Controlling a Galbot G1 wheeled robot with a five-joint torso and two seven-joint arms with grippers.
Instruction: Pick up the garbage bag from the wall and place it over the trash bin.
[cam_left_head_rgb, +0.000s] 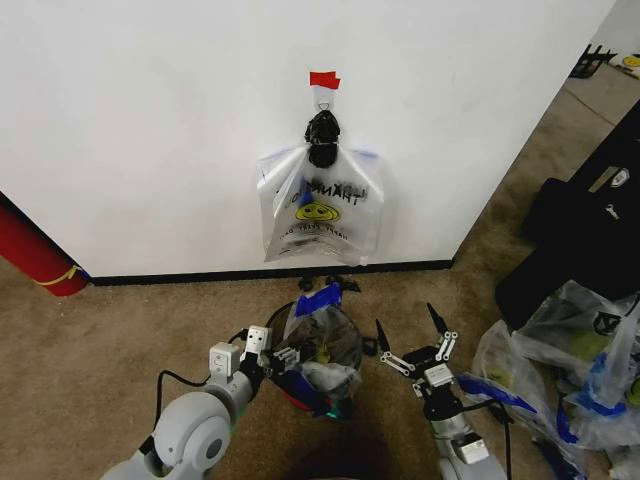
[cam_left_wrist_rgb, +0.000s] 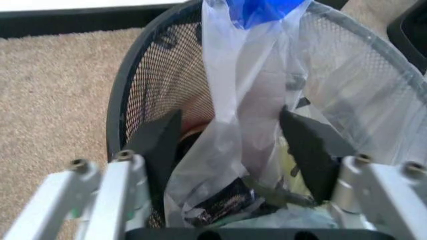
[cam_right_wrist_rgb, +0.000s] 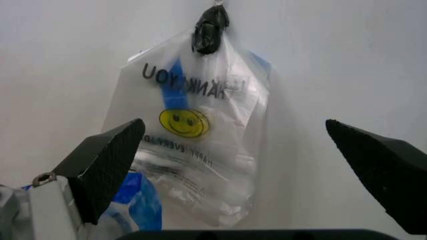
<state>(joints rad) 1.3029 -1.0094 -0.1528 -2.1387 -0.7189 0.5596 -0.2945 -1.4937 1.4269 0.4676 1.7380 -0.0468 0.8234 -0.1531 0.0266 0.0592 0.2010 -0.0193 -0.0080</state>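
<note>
Floor is tan carpet (cam_left_head_rgb: 100, 350); the wall (cam_left_head_rgb: 150, 120) ahead of you is plain white with a black baseboard (cam_left_head_rgb: 250, 274). A red tape strip (cam_left_head_rgb: 324, 79) sits just above a small metal hook (cam_left_head_rgb: 324, 97). A red cylinder with a yellow band (cam_left_head_rgb: 35, 255) leans at the wall's foot on your left. Stuffed clear bags with blue ties (cam_left_head_rgb: 570, 370) lie on the carpet to your right, beside dark cases (cam_left_head_rgb: 590, 230).

One smiley bag (cam_left_head_rgb: 320, 210) hangs on the hook: clear, black "THANK YOU" print, yellow face, handles bunched under a black knot.

The garbage bag (cam_left_head_rgb: 322, 340), thin clear plastic with a blue band (cam_left_wrist_rgb: 263, 10), is draped into the trash bin (cam_left_wrist_rgb: 143, 75), black mesh inside. The bin stands on the carpet near the baseboard, between your two arms.

Your left gripper (cam_left_wrist_rgb: 230, 145) has its jaws spread around a fold of the bag at the bin's rim, not clamped. Your right gripper (cam_left_head_rgb: 415, 345) is spread wide, holding nothing, just beside the bin and pointed at the hanging bag.
</note>
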